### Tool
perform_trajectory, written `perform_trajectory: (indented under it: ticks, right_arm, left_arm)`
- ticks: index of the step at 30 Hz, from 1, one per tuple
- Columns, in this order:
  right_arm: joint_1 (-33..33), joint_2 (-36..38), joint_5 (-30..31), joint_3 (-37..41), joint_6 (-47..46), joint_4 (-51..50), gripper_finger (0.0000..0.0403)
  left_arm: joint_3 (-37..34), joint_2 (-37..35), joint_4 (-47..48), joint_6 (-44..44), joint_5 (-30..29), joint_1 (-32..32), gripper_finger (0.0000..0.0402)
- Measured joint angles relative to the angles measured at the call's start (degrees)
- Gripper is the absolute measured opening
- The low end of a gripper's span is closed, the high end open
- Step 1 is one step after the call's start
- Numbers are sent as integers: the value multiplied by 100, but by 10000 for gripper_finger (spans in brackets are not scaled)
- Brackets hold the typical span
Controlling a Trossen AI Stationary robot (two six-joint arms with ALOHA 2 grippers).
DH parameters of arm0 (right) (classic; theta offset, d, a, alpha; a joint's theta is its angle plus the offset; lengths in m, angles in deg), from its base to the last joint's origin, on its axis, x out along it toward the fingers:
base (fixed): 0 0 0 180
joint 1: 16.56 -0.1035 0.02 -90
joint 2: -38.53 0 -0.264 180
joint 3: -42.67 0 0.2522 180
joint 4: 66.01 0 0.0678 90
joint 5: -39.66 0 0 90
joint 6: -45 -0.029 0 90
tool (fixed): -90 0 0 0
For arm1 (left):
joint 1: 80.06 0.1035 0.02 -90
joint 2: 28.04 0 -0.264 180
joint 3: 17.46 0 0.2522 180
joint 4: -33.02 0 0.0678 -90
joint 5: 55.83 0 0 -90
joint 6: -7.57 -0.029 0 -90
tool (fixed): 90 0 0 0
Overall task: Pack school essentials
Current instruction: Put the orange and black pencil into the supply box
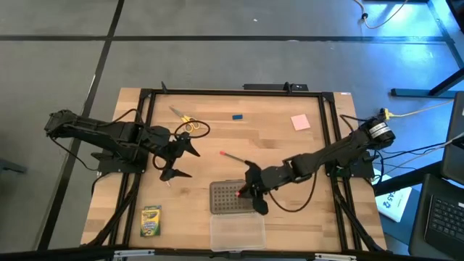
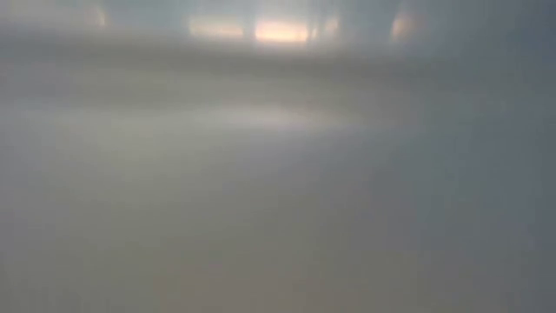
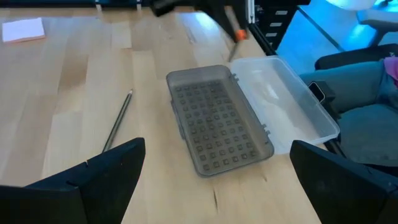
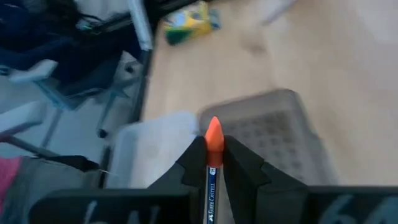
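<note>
School essentials: you had them spread over the wooden table (image 1: 283,145), none of them inside the case yet.
Crayon box (image 1: 151,222): you could see it at the lower left of the high view, flat on the table, well apart from both arms.
Left gripper (image 1: 171,158): your left arm reached in from the left of the high view; its fingers stood wide apart and released, gripping nothing, above bare wood left of centre.
Pencil by left gripper (image 3: 118,120): in the left wrist view a dark pencil lay on the wood just beside the grey lid.
Scissors (image 1: 187,120): the yellow-handled pair lay in the upper left part of the table, near the left gripper.
Case (image 1: 237,232): you had the clear tray at the lower centre of the high view, hinged open, with its grey dotted lid (image 1: 230,198) lying flat just above it.
Eraser (image 1: 237,116): the small blue piece sat near the upper centre of the table.
Red pencil (image 1: 233,156): you had it slanting at centre, its lower end running in under the right gripper.
Right gripper (image 1: 255,194): it was clenched on a dark blue pencil, over the right edge of the grey lid; the right wrist view showed the orange tip (image 4: 213,135) standing out between the closed fingers (image 4: 247,163).
Pink pad (image 1: 301,122): it lay at the upper right of the table, apart from everything else.
Low view: you got only a grey blur there, nothing to tell.
</note>
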Motion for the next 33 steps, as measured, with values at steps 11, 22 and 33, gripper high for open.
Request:
perform_trajectory:
  ticks: [11,22,33]
  right_arm:
    - [-94,-45,-25,0,14,343,44]
    - [-206,-120,84,-9,-3,560,44]
    - [-280,-564,-1,-7,-60,555,44]
  left_arm:
    - [0,2,1,2,-2,0,396]
    - [0,2,6,0,-13,0,396]
    - [0,2,8,0,-50,0,396]
